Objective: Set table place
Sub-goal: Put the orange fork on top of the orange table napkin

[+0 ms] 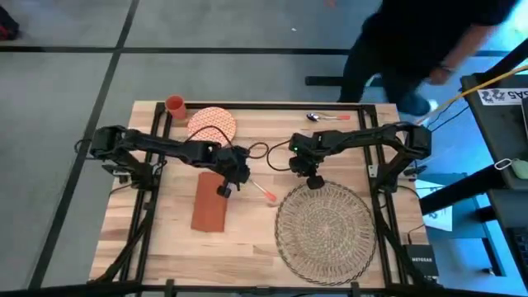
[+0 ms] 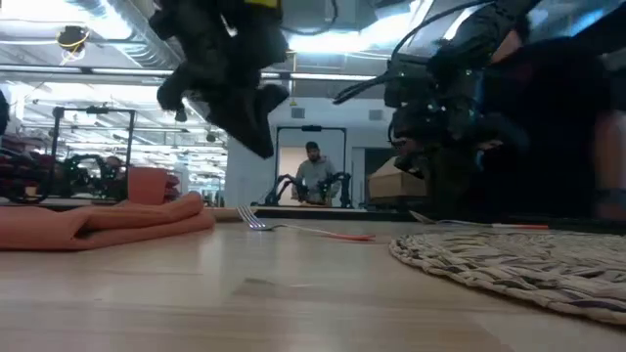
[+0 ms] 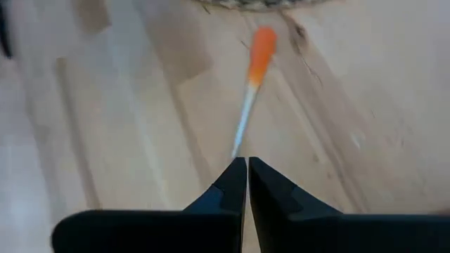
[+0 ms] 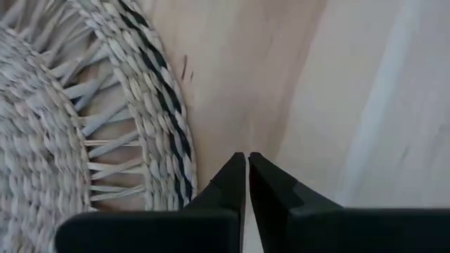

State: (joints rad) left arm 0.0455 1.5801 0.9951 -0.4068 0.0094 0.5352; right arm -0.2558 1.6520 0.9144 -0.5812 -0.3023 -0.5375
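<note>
The woven straw mat [image 1: 324, 232] lies flat on the wooden counter [image 1: 247, 235], at its right front, with nothing on it. The right gripper [image 1: 314, 183] hangs just above the mat's far rim, fingers [image 4: 232, 184] pressed together and empty. The left gripper [image 1: 223, 190] hovers beside the folded orange napkin [image 1: 209, 202], fingers [image 3: 232, 186] likewise closed on nothing, near the orange-handled fork [image 1: 264, 191]. An orange cup [image 1: 175, 105] stands at the far edge, contents not visible.

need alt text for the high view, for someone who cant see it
Overhead view of a wooden table with two dark robot arms reaching inward: the left gripper hangs shut between a rust-orange napkin and an orange-handled fork, the right gripper shut at the far rim of a round woven placemat. A patterned plate, orange cup and spoon lie along the far edge.
</note>
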